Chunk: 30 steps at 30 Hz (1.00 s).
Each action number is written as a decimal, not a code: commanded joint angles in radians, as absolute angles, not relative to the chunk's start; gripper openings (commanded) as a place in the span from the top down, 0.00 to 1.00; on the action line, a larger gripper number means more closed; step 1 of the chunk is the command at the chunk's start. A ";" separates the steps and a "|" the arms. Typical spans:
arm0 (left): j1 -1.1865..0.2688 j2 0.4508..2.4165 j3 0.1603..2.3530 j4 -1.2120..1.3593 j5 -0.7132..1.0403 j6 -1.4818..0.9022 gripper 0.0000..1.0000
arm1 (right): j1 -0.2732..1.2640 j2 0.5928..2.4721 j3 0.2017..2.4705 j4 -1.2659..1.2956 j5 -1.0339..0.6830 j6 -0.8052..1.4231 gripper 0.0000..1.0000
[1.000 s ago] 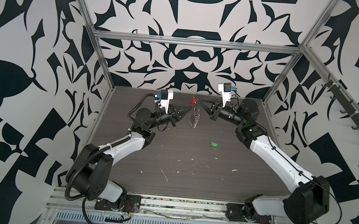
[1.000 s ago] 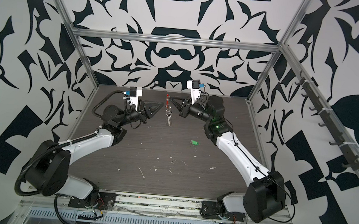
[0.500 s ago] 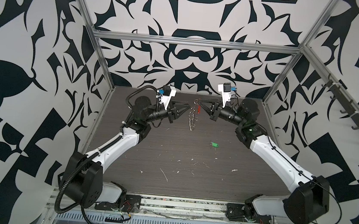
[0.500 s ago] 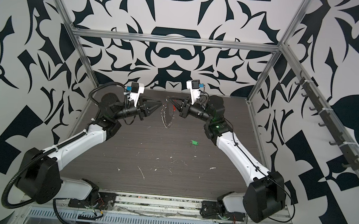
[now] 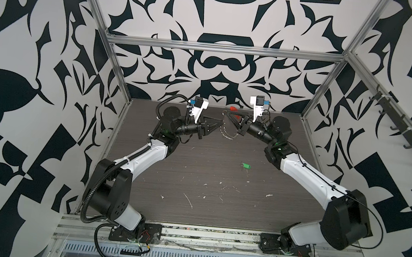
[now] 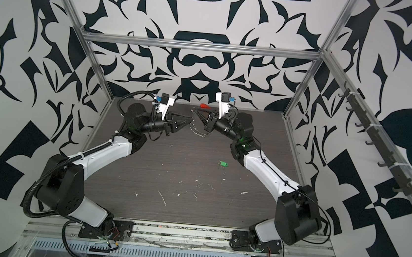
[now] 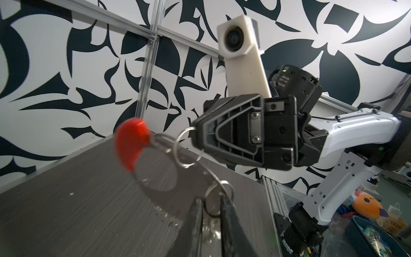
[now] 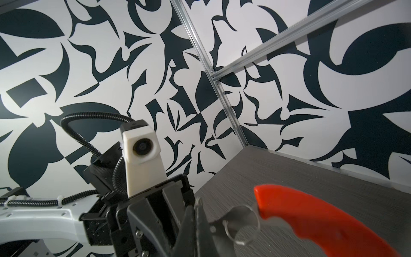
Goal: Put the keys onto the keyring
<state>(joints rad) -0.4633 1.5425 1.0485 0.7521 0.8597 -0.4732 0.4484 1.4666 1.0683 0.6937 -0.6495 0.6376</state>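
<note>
— Where are the keys?

— The keys [image 5: 246, 166], one small bright green oblong plastic tag with a tiny silver ring, lie flat on the dark wood-grain table [image 5: 194, 184], on the right arm's side, well apart from both claws.

— And the keyring?

— The keyring [image 5: 228, 136], a large loop of small silver metal rings with a curved red-orange plastic piece [image 7: 131, 144], hangs in the air over the far part of the table. The right gripper [image 7: 195, 133] is closed on one silver ring. The left gripper [image 7: 212, 213] shows a narrow gap with a ring inside. Whether it pinches, I cannot tell.
</note>
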 commanded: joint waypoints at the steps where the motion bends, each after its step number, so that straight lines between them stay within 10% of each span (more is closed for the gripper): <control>1: -0.483 1.538 1.054 0.834 0.873 -0.513 0.81 | 0.474 1.451 1.088 0.862 -0.616 0.670 1.00; 30: -0.475 1.482 1.032 0.787 0.854 -0.478 0.80 | 0.491 1.459 1.079 0.898 -0.631 0.698 1.00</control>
<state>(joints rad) -0.4828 1.5333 1.0477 0.7952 0.8589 -0.4965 0.4835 1.4895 1.0569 0.8253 -0.6117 0.6998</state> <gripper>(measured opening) 0.197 0.049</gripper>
